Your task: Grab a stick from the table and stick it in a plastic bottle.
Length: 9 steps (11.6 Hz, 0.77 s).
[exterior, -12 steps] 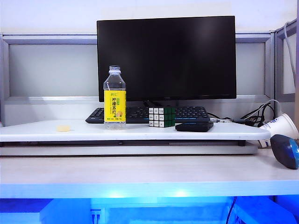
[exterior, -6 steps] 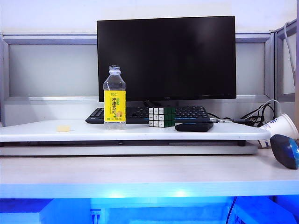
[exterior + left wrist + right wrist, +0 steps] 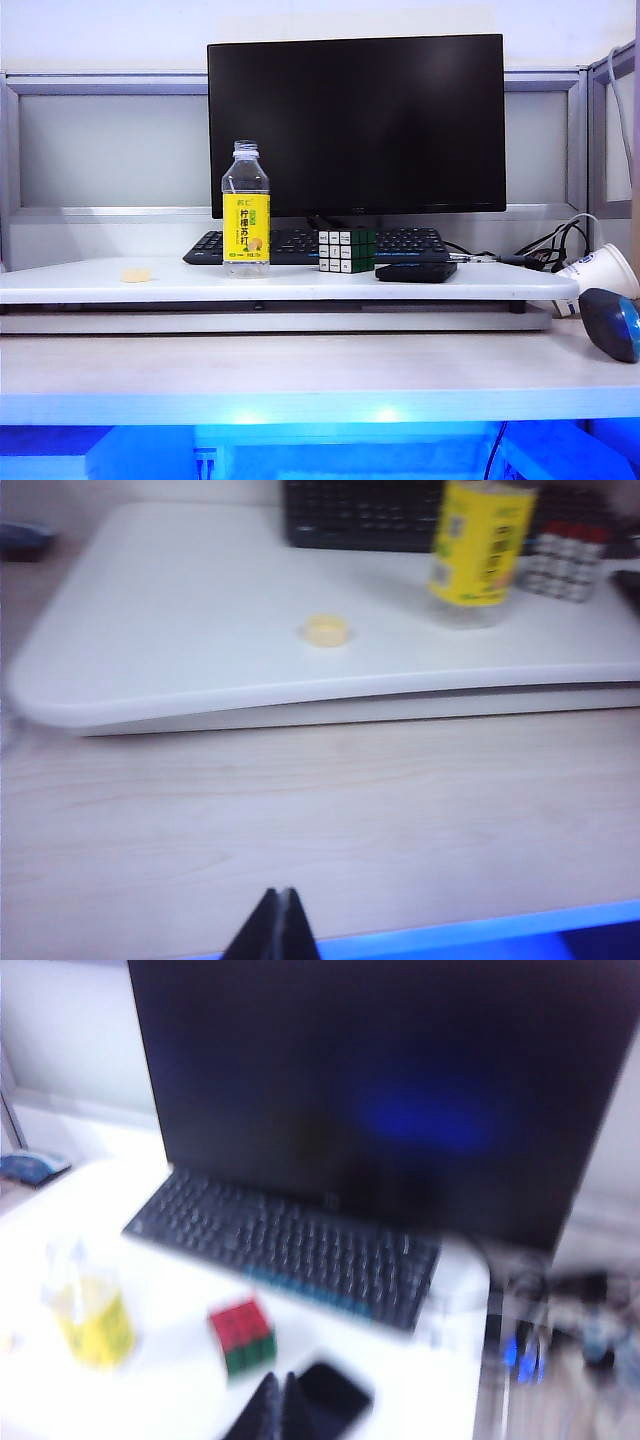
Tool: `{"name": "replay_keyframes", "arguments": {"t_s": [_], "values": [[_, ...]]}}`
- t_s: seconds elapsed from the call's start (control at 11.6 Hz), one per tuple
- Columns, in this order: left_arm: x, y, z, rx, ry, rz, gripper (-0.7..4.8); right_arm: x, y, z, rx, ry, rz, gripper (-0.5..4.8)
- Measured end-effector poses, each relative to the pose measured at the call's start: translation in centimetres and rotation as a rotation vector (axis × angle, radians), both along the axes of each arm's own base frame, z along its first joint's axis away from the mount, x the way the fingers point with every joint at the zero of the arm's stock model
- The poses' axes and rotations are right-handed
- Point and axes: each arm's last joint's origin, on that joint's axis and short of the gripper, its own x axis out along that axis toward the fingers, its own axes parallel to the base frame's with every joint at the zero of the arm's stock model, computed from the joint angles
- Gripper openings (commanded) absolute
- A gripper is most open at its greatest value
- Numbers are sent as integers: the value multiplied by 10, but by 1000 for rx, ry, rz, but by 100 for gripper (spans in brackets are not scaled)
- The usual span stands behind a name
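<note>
Bottle (image 3: 245, 210) upright on shelf (image 3: 300, 283), contents unclear; left hand (image 3: 278, 925), right hand (image 3: 275, 1405) both closed.

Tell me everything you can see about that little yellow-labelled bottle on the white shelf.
The plastic bottle is small and clear, with a bright yellow label printed with Chinese characters and a narrow ribbed neck. No cap shows on its mouth. It stands upright on the raised white shelf board, in front of the keyboard's left end, left of the puzzle cube. It looks empty, though a thin stick inside cannot be ruled out. Nothing grips it.
</note>
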Motion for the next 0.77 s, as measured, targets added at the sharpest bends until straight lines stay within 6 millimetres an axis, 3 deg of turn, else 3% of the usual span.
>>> {"name": "replay_keyframes", "arguments": {"t_s": [0.09, 0.26, 0.69, 0.77], "values": [[0, 2, 0, 43, -1, 61, -4, -29, -5, -37, 62, -7, -62, -5], [0, 4, -1, 72, 3, 116, -4, -65, -13, -82, 110, -67, -174, -5], [0, 4, -1, 93, 2, 127, -4, -97, -20, -167, 124, 2, -227, -5], [0, 4, -1, 94, 2, 126, -4, -105, -36, -197, 135, 26, -241, -5]]}}
